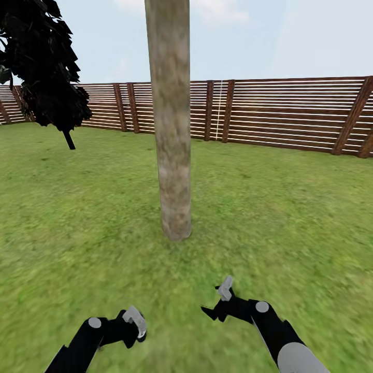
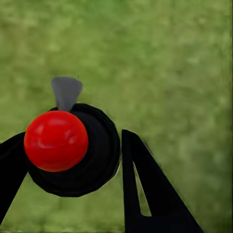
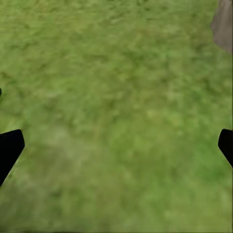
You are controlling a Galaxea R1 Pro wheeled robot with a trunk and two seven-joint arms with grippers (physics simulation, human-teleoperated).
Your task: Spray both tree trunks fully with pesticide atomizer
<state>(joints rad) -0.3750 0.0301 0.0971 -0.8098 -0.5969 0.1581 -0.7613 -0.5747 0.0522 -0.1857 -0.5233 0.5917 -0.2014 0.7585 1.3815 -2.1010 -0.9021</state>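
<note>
Two black fingers [image 2: 145,194] of the left gripper [image 2: 73,165] were clamped around the pesticide atomizer [image 2: 73,148], red-capped, above the grass [image 1: 290,217]. Right gripper [image 1: 220,303] was spread wide, empty. One tree trunk [image 1: 171,129] was seen ahead, before the fence [image 1: 290,114]

Tree trunk [image 1: 171,119] stands on the grass [image 1: 290,207] ahead, centre; fence [image 1: 290,111] behind; black tree [image 1: 44,67] far left.
</note>
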